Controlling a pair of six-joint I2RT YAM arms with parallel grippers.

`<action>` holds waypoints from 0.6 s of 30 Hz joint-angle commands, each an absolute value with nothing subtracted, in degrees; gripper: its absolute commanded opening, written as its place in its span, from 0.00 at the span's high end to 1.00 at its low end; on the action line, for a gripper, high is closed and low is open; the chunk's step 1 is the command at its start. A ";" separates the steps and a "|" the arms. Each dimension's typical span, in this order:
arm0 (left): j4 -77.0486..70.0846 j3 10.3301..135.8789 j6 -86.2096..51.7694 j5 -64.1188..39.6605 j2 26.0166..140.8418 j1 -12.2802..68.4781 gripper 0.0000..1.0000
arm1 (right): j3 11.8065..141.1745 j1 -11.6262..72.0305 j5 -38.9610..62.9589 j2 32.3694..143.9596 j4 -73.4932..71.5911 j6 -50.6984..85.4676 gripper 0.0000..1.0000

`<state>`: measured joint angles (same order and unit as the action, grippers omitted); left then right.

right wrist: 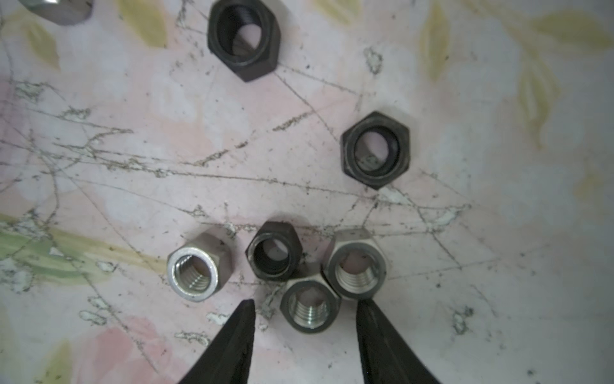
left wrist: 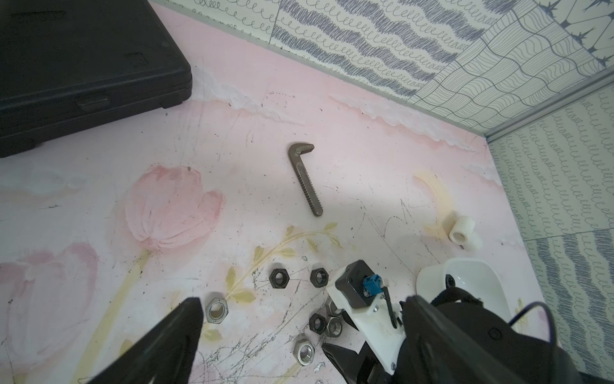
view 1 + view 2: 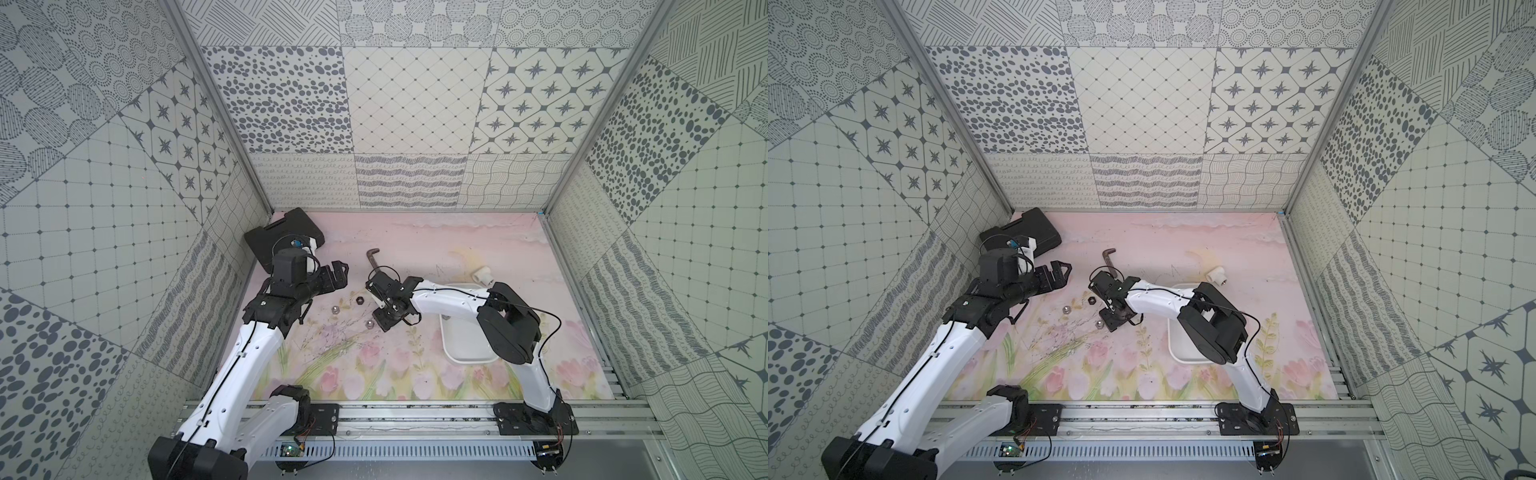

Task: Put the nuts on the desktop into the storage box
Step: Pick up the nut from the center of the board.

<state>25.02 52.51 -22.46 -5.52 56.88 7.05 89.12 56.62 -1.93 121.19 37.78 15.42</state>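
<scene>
Several nuts lie on the scuffed pink desktop [image 3: 436,245]. In the right wrist view a silver nut [image 1: 310,307] sits between the tips of my right gripper [image 1: 304,304], which is open, with a gap on both sides. A black nut [image 1: 273,252] and one silver nut [image 1: 357,266] [image 1: 196,271] crowd it; another silver nut lies apart to the left. Two black nuts [image 1: 375,151] [image 1: 244,38] lie farther off. In both top views my right gripper [image 3: 384,309] points down at this cluster. My left gripper [image 3: 338,272] hovers open and empty to the left. The white storage box [image 3: 461,349] sits under the right arm.
A black tool case [image 3: 282,232] fills the back left corner. A dark L-shaped toothed bar [image 3: 373,259] lies just behind the right gripper. A white pipe elbow [image 3: 482,274] stands behind the box. Patterned walls close three sides, and a metal rail [image 3: 415,415] runs along the front.
</scene>
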 commanded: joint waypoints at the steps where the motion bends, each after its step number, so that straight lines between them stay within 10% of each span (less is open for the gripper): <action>1: 23.99 52.66 -22.24 -5.14 56.72 7.15 0.01 | 90.35 56.95 -2.37 122.43 37.53 15.38 0.47; 18: 24.08 52.70 -22.06 -4.96 56.54 7.17 0.01 | 92.07 57.30 -3.16 123.95 38.80 14.40 0.66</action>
